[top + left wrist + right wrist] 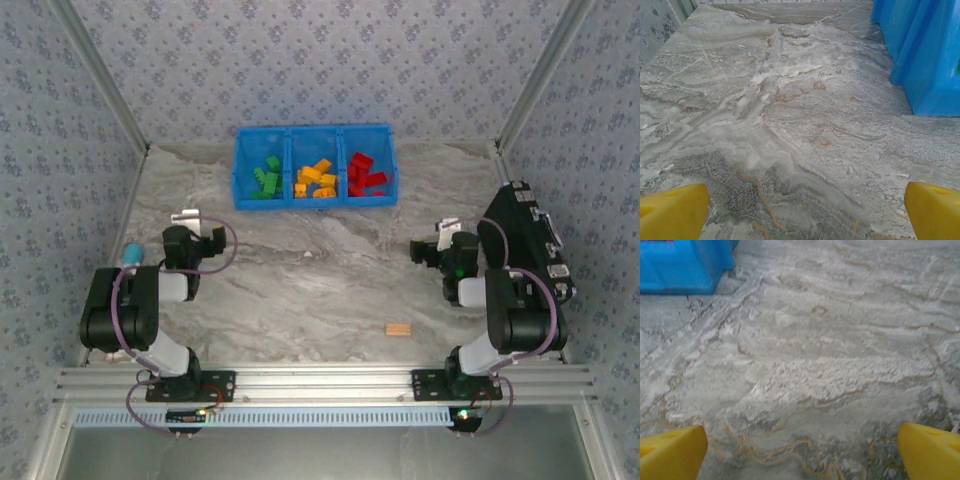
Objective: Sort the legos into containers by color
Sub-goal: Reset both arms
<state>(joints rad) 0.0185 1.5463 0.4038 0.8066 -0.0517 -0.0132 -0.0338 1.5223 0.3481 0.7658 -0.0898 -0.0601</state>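
Note:
The blue container [315, 205] stands at the back middle of the table, split into three compartments. Green legos [266, 178] lie in its left one, orange-yellow legos [315, 180] in the middle one, red legos [366, 173] in the right one. My left gripper [190, 222] rests folded back at the near left, open; its yellow fingertips [675, 212] stand wide apart over bare marble, with the bin's wall [925, 50] ahead to the right. At the near right my right gripper [438, 240] is open too, its fingers [932, 450] spread over bare table, a bin corner [680, 265] far left.
A small tan wooden block [399, 329] lies on the marble table [320, 290] near the right arm's base. A black hard case [530, 240] leans along the right wall. Patterned walls close in the left, right and back sides.

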